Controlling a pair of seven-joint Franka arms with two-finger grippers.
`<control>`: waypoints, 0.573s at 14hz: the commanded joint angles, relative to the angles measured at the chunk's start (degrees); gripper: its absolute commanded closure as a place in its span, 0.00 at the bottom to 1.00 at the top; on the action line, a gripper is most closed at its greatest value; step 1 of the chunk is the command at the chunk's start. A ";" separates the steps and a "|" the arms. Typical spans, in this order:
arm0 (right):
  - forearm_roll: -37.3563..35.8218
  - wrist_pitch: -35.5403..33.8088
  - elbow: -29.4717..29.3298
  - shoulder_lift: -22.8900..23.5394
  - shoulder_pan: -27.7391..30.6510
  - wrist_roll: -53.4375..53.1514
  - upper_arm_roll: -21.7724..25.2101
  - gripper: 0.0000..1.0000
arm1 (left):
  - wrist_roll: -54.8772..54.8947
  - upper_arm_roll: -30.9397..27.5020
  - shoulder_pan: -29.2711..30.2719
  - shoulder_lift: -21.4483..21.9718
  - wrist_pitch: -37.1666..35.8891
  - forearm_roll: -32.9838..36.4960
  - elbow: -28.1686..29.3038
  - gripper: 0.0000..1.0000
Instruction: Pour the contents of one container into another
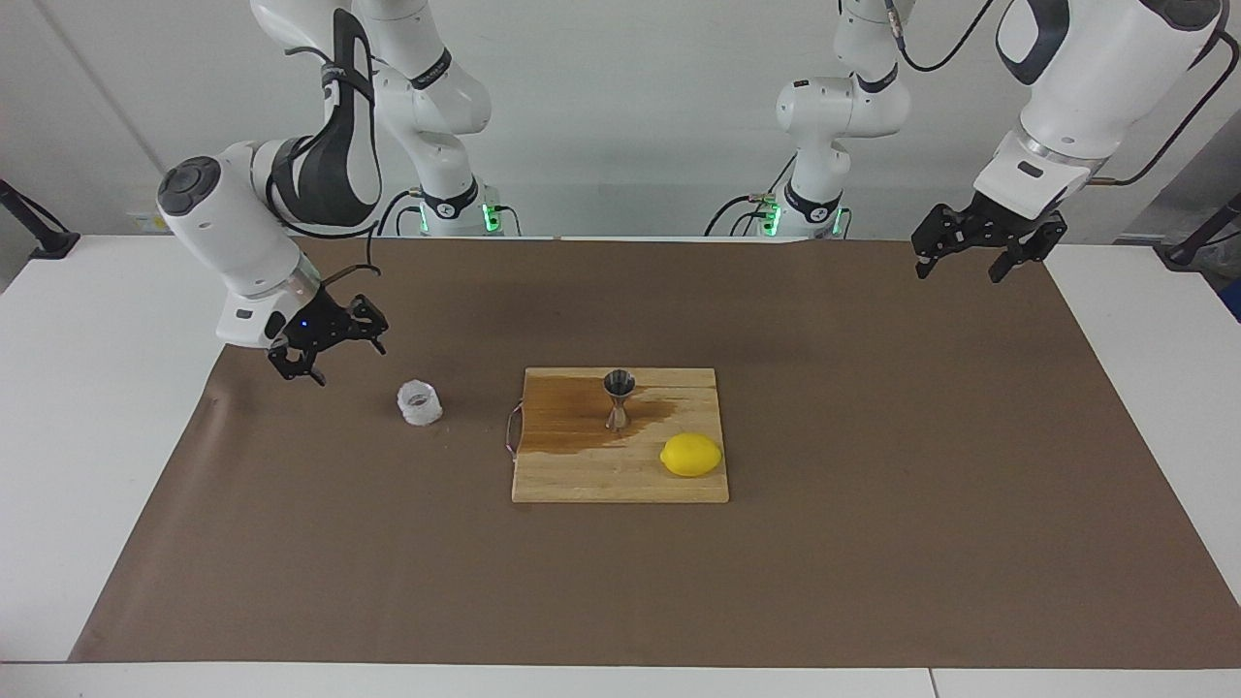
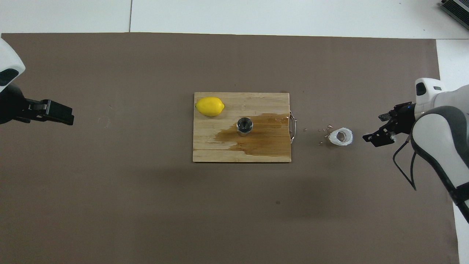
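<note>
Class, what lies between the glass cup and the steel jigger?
Between glass cup and jigger: brown mat, small specks, then the cutting board's metal handle and wet stain, in the overhead view.

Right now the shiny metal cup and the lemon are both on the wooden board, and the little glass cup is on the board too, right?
Not quite. The glass cup stands off the wooden board, on the brown mat toward the right arm's end, as the facing view shows. The shiny metal cup and lemon are on it.

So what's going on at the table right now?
Nothing is held. The right pincer is open beside the glass cup, which stands on the mat toward the right arm's end. The steel jigger stands on the stained cutting board near a lemon. The left pincer waits open above the mat's edge.
</note>
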State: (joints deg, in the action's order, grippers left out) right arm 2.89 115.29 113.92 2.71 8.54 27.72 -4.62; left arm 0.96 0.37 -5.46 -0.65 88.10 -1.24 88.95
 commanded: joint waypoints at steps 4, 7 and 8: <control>-9.48 -9.36 -4.84 -0.78 -7.57 -34.53 -0.39 0.00 | -0.16 -0.28 -0.25 0.47 -0.39 0.97 0.52 0.00; -4.68 -23.12 -17.72 -0.17 -7.48 -39.66 -0.74 0.00 | -0.08 -0.28 -0.25 0.38 -0.39 0.97 0.52 0.00; -1.95 -28.22 -22.91 -0.08 -6.79 -40.37 -0.65 0.00 | -0.08 -0.28 -0.25 0.38 -0.39 0.97 0.52 0.00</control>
State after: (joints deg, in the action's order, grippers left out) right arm -2.99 95.93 101.22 1.58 0.35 -10.70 -4.98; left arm 0.95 0.37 -5.46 -0.65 88.10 -1.24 88.95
